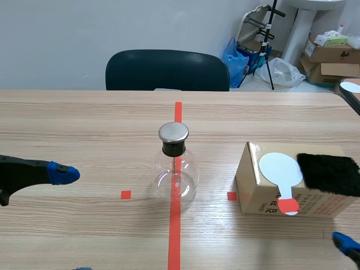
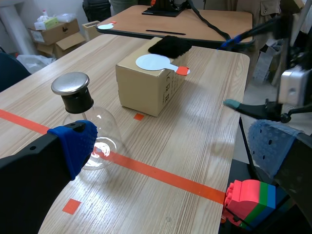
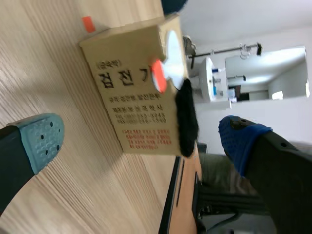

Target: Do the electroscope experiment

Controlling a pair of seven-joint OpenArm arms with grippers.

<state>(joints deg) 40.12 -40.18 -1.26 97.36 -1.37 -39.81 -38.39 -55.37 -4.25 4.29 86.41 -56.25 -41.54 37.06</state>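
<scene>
Looks like step one: electroscope (image 1: 175, 163) sits mid-bench, white paddle (image 1: 279, 169) and black cloth (image 1: 329, 173) atop the box (image 1: 264, 197) at right. Both left tool (image 2: 170, 146) and right tool (image 3: 141, 139) are wide open, empty. Next, probably grab the paddle.

L arm is raised at left edge of table (image 1: 84, 118), well above it; L gripper (image 2: 170, 148) wide open, blue pads (image 2: 73, 144) far apart. R arm low at near right corner; R gripper (image 3: 141, 139) open too, fingers (image 3: 36, 139) spread wide.

Wooden table (image 1: 84, 118) with glass flask (image 1: 175, 171) and cardboard box (image 1: 257, 198)
</scene>
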